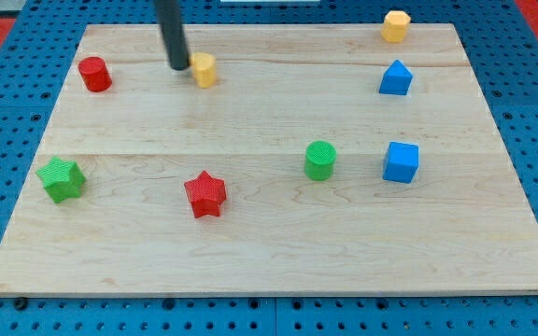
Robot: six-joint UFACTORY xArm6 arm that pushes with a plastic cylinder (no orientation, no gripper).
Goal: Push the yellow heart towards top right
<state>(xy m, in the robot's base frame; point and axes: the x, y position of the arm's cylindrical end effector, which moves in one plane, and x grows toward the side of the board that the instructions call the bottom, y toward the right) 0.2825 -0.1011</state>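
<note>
The yellow heart (204, 69) lies on the wooden board (269, 233) near the view's top, left of centre. My tip (177, 67) is right against the heart's left side, with the dark rod rising out of the view's top. A yellow hexagon block (395, 25) sits at the board's top right corner.
A red cylinder (93, 74) is at the upper left, a green star (62, 179) at the left edge, a red star (205, 194) below centre, a green cylinder (319, 160) right of centre. Two blue blocks (395, 78) (401, 161) stand at the right.
</note>
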